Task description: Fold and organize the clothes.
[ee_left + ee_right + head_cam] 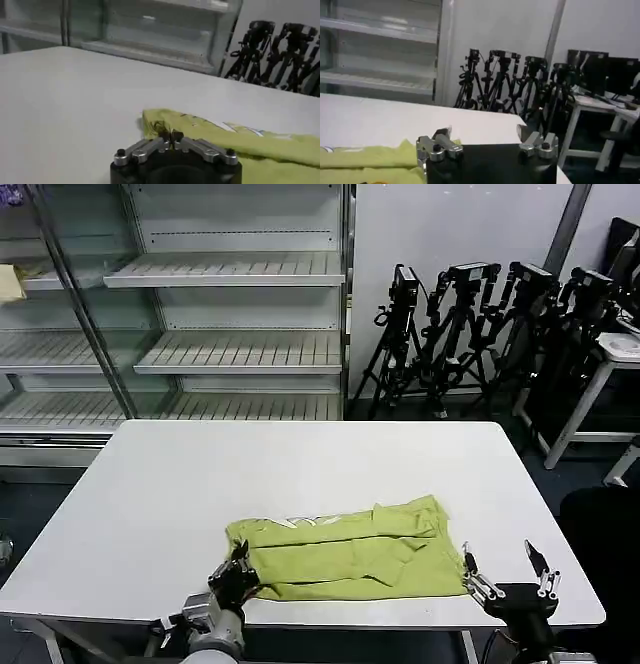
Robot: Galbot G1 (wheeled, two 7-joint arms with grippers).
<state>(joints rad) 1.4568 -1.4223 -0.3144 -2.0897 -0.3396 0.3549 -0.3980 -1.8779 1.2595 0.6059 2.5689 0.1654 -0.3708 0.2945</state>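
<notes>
The clothes are one lime yellow-green T-shirt [345, 549], lying folded into a wide band near the table's front edge. A strip of white-and-blue print shows along its far side. My left gripper [238, 570] is at the shirt's left edge. In the left wrist view the left gripper [170, 135] is shut, pinching the edge of the shirt [240, 146]. My right gripper [505, 570] hovers just off the shirt's right edge with its fingers spread wide. In the right wrist view the right gripper [482, 134] is open and holds nothing, with the shirt [370, 160] beside one finger.
The white table [300, 464] is bare behind the shirt. Empty glass-door shelving [230, 314] stands beyond its far edge. Black tripods [470, 324] crowd the back right, next to a small white side table [610, 364]. A dark seat [605, 534] sits at the table's right.
</notes>
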